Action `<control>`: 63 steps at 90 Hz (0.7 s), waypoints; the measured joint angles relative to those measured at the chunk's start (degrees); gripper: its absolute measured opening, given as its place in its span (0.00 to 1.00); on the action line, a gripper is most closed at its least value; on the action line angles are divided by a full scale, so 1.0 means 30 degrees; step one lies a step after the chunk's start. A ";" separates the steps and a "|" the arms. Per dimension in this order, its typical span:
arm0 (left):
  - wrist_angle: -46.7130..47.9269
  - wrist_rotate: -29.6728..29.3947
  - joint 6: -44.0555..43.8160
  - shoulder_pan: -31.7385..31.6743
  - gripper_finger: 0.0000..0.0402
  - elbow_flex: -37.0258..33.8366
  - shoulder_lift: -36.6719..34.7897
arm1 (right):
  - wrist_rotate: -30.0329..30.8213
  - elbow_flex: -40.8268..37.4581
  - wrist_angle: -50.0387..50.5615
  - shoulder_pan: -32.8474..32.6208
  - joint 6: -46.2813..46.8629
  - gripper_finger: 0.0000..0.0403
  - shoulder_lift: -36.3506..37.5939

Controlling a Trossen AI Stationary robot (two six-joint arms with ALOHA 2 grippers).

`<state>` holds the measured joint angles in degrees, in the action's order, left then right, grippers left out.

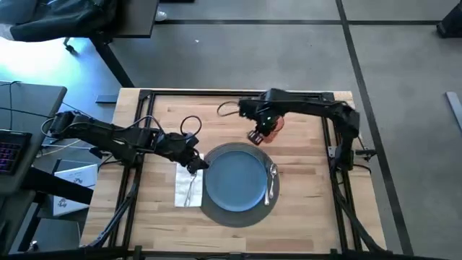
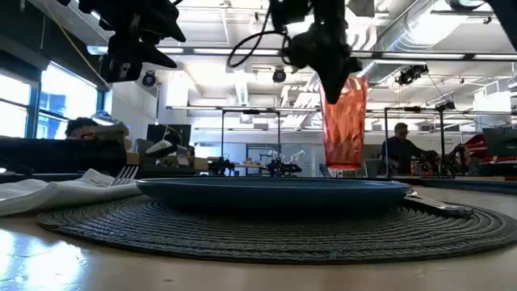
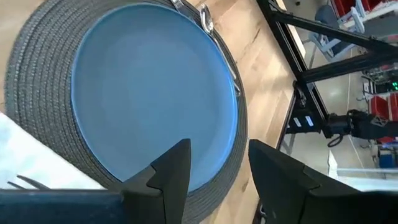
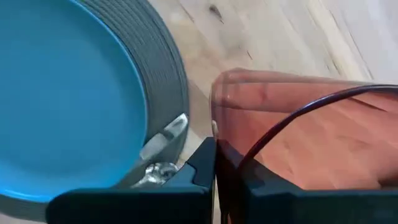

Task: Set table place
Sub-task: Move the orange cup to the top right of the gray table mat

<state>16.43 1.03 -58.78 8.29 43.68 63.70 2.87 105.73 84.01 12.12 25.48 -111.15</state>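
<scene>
Right end effector (image 1: 258, 135) clamps the orange cup (image 2: 345, 121) aloft; left end effector (image 3: 214, 171) gapes over the plate (image 3: 149, 87).

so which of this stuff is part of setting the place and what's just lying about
Part of the job:
grey mat
blue plate
white napkin with fork
cutlery right of the plate
orange cup, held off the table by the right gripper

Lying about:
laptop beside the table
people in the room behind

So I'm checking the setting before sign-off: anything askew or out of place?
Only the orange cup: it isn't on the table, but held tilted in the air by the right gripper. Plate, mat, napkin look tidy.
</scene>
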 joint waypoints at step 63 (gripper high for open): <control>0.0015 -0.0069 0.0284 -0.0005 0.36 0.0000 0.0000 | -0.0167 -0.1172 -0.1448 -0.0219 -0.0815 0.00 -0.0359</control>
<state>16.47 0.82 -57.93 8.27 43.68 63.70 2.37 102.21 79.66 11.46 23.03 -112.22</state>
